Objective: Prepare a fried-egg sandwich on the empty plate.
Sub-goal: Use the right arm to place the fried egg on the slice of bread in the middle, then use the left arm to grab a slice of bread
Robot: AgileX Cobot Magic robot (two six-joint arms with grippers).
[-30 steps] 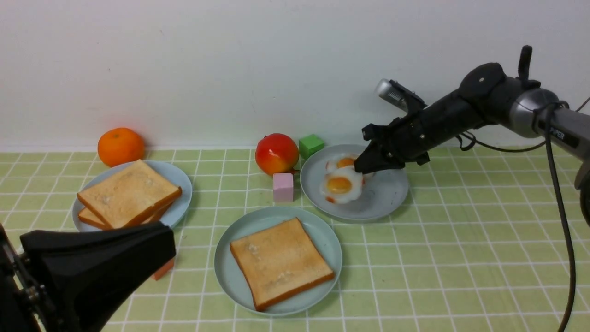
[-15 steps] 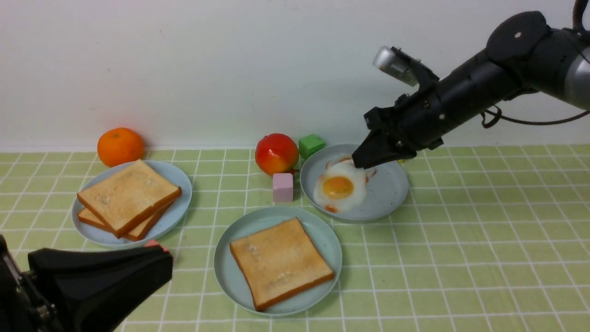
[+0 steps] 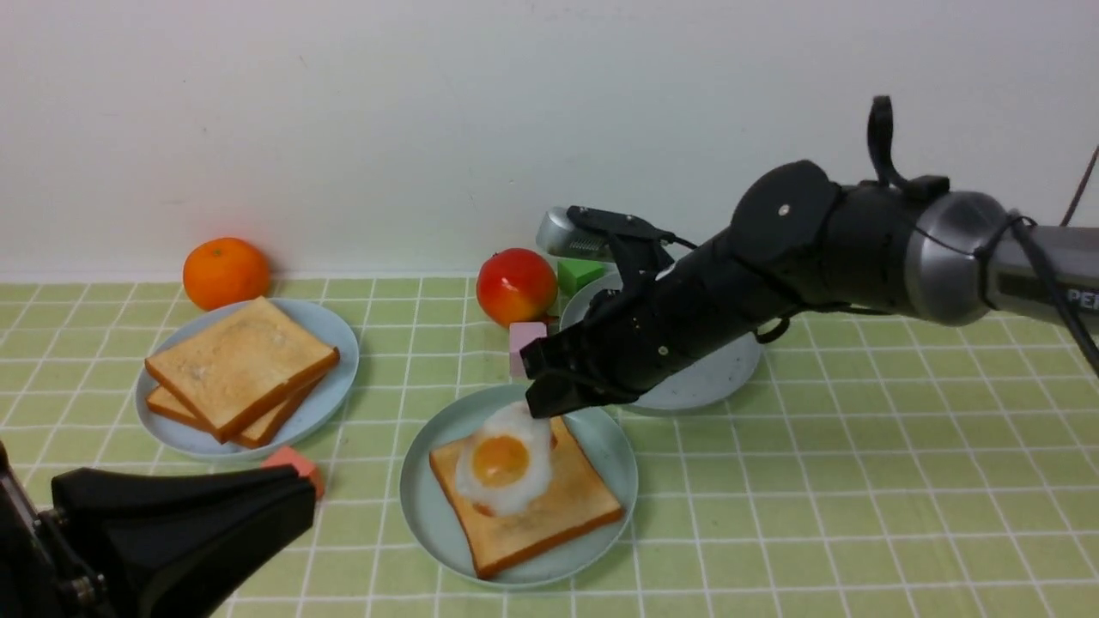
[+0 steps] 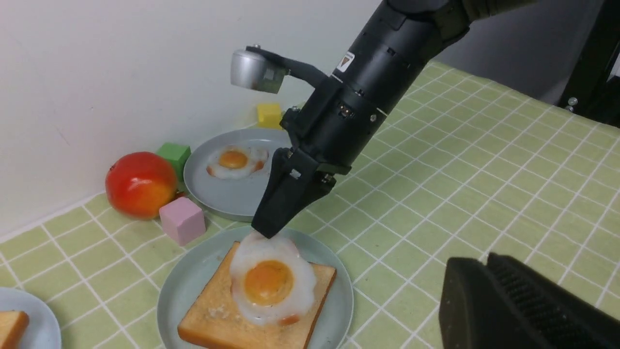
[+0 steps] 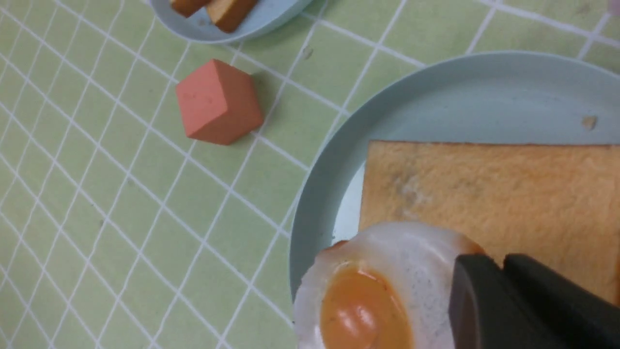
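Three plates: a mint plate [image 3: 421,493] in the lower centre of the front view, a blue-grey plate [image 3: 342,348] at mid left, and another [image 3: 717,378] behind it at centre right, half hidden by the right arm.

Three toasts: two stacked [image 3: 236,360] on the left plate, and one toast [image 3: 562,515] flat on the mint plate.

Two eggs: one egg [image 3: 502,463] over the mint plate, and a second egg [image 4: 235,160] lying on the far plate, seen only in the left wrist view.

Four blocks: green [image 3: 577,273], pink [image 3: 520,339], salmon [image 3: 296,463] and yellow [image 4: 269,115]. Two fruits: an orange [image 3: 225,272] at upper left and a red fruit [image 3: 515,286] at centre.

The right gripper [image 3: 541,403] reaches down to the left over the mint plate's back edge, jaws pinched on the white rim of the egg. The egg hangs tilted below the tips, yolk facing the camera, over the back half of the toast. Whether its low edge touches the toast I cannot tell.

The left gripper [image 3: 300,502] sits in the lower left corner of the front view, well apart from the mint plate. Its jaws are together with nothing between them.
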